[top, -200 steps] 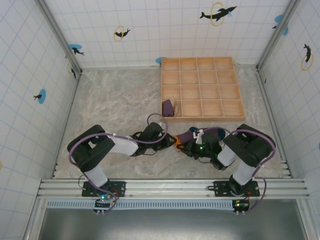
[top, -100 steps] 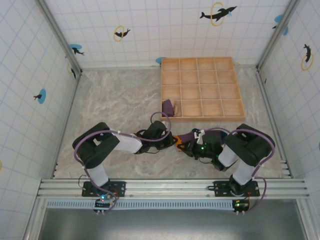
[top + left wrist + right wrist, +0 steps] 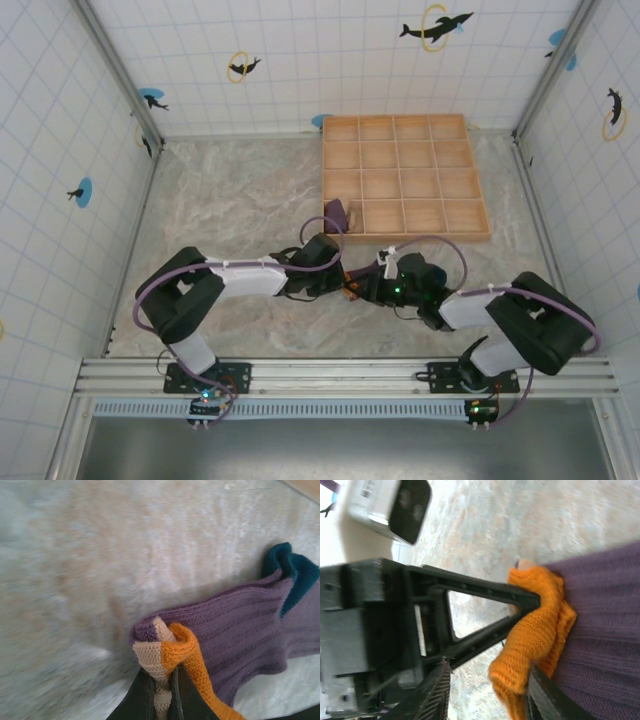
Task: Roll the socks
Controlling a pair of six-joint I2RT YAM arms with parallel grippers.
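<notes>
Your left gripper [image 3: 161,682] is clenched on the orange tip of the purple sock [image 3: 240,625]. Your right gripper [image 3: 490,692] is released, jaws parted with orange fabric loose between them. Sock lies on the table [image 3: 230,200], 7 o'clock from the wooden tray [image 3: 405,237]

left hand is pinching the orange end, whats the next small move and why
Probably roll the orange end over onto the purple sock, toward its teal cuff: the left hand is shut on that end, the sock lies unrolled, and the right hand stands open.
</notes>
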